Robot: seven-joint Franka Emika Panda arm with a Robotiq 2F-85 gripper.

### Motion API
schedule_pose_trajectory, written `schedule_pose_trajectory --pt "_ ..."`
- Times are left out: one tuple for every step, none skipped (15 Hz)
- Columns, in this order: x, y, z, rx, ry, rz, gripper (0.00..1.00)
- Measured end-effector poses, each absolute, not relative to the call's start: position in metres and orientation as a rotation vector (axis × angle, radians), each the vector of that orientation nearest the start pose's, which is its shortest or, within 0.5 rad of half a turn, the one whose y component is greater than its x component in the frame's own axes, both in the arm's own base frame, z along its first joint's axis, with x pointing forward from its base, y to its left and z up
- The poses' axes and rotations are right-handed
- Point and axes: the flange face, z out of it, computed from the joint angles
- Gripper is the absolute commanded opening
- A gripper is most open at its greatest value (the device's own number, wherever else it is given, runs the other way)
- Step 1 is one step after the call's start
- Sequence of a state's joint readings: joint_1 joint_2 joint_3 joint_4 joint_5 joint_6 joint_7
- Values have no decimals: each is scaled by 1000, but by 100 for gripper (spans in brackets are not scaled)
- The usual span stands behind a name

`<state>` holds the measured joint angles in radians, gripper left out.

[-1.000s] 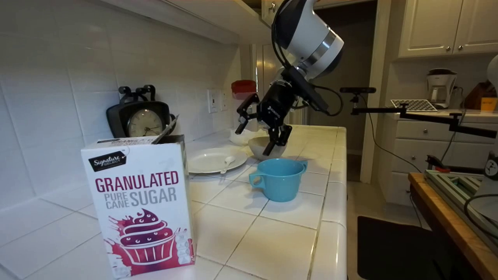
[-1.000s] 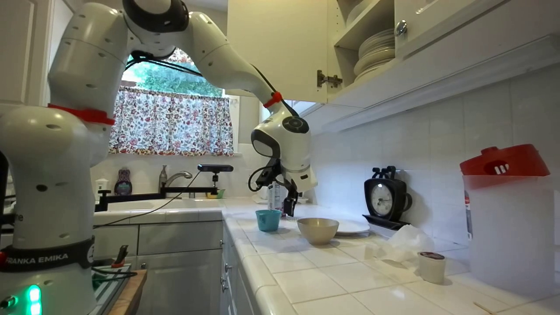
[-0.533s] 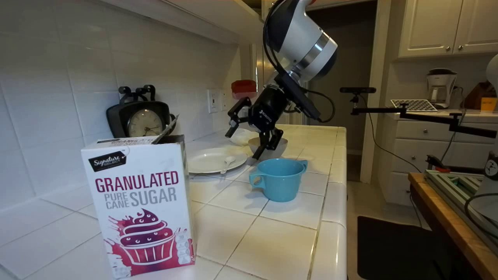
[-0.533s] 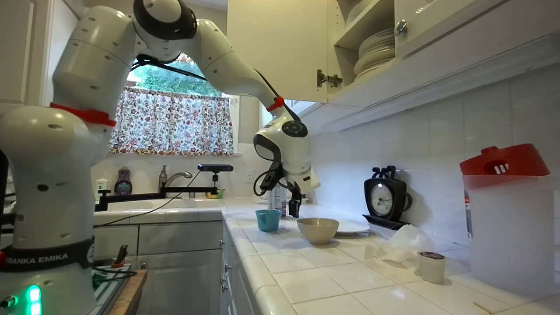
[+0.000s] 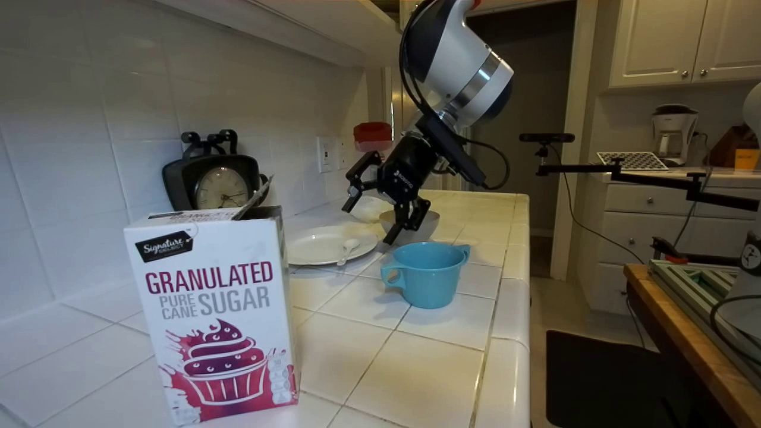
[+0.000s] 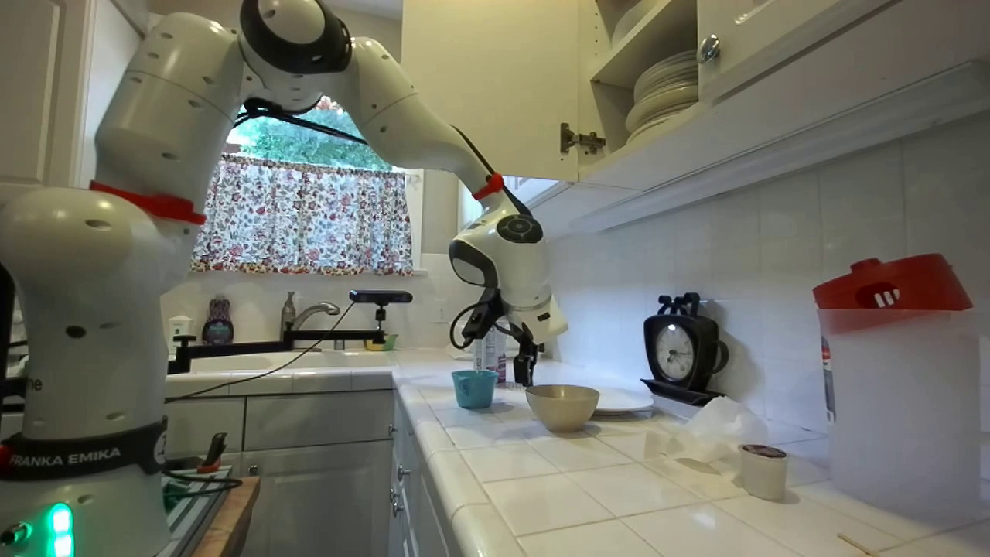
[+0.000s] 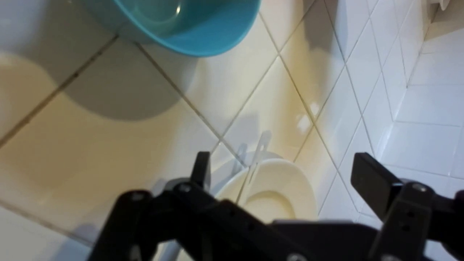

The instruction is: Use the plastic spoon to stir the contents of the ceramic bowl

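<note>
Plastic spoon lies on the plate, handle crossing the rim toward seven o'clock in an exterior view, likely leaving an end to pinch. The hand is spread, holding nothing, presumably to straddle it. Only the wrist view frames the handle between the fingers; the ceramic bowl, plain in an exterior view, stands at the hand's four o'clock.
</note>
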<state>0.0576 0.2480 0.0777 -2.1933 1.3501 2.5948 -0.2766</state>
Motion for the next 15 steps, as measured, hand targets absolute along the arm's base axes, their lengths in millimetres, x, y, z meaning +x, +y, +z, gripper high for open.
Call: schedule_pose_trajectory --pt "560 57 277 -2213 872 -216 100" --pt "562 58 277 -2212 872 -219 100" --pt "564 59 276 -2211 875 -222 100" --pt "567 60 274 -2212 878 -224 100" --pt "569 61 271 -2212 881 -224 100" --pt "572 62 268 -2212 882 -222 100" --pt "575 64 265 -2211 883 -221 100" --pt "579 65 263 -2209 883 -222 100" --pt "583 67 262 -2207 881 -223 100" --pt "588 69 261 -2204 878 -225 100" --pt "592 70 261 -2201 874 -228 100" --pt "596 72 261 -2198 870 -230 100" --pt "599 74 261 -2195 867 -232 100" --pt "602 75 260 -2193 864 -233 100" --pt "604 77 259 -2192 862 -231 100"
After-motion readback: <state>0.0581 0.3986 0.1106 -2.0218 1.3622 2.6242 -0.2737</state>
